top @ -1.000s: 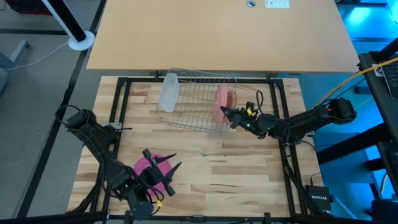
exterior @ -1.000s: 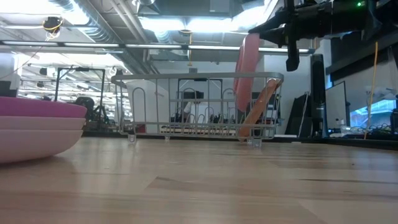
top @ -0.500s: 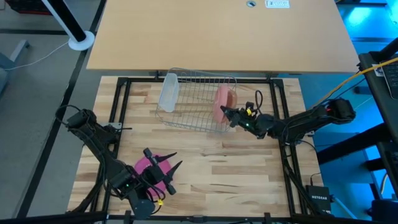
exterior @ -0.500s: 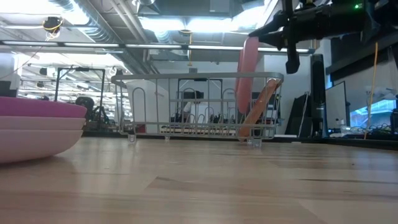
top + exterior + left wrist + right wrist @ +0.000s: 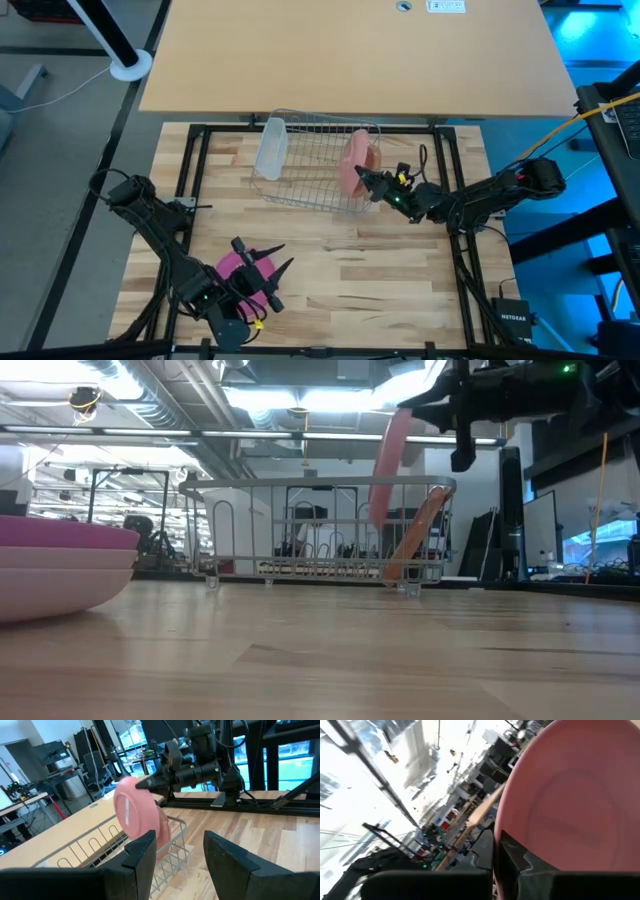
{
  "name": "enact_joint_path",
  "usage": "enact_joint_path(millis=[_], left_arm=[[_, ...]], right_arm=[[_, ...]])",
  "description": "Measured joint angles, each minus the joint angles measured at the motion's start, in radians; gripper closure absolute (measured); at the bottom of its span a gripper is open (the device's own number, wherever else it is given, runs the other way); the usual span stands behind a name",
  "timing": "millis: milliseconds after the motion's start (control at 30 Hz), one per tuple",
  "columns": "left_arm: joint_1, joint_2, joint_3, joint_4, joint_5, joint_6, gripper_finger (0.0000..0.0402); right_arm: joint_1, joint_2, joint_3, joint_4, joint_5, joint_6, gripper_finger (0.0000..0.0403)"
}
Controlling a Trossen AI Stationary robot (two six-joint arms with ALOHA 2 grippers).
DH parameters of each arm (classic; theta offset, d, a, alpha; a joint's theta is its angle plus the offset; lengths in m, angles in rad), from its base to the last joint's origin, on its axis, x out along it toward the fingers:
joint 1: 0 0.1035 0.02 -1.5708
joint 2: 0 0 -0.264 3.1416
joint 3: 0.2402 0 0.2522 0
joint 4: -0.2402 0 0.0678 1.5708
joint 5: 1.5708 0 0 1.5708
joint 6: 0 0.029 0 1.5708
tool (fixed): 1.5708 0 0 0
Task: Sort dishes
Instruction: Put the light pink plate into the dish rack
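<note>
peach-pink plate (image 5: 352, 163) (tilted) – right gripper (image 5: 362, 179) clamped, over rack (image 5: 310, 165)

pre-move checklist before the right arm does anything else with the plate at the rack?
1. Right end effector shut on the pale pink plate at its rim: ok.
2. Plate over the wire rack, on edge and tilted: ok; which slot it lines up with: cannot tell.
3. Tan-brown plate leaning inside the rack at the same end, close to the held plate; touching or apart: cannot tell.
4. Translucent tub at the rack's far end from the held plate, out of the way: ok.
5. Left end effector open, above the magenta plate near the table's front edge, away from the rack: ok.
</note>
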Motion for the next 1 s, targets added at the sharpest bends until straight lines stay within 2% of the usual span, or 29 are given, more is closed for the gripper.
enact_joint_path(millis=[400,633,1000], left_arm=[[0.000,0.000,0.000,0.000,0.048,-0.002,0.0247],[0.000,0.000,0.000,0.000,0.048,-0.002,0.0247],[0.000,0.000,0.000,0.000,0.048,-0.002,0.0247]], right_arm=[[0.000,0.004,0.000,-0.148,-0.010,0.048,0.0396],[0.000,0.016,0.000,-0.154,-0.008,0.049,0.0396],[0.000,0.016,0.000,-0.189,-0.003,0.048,0.0357]])
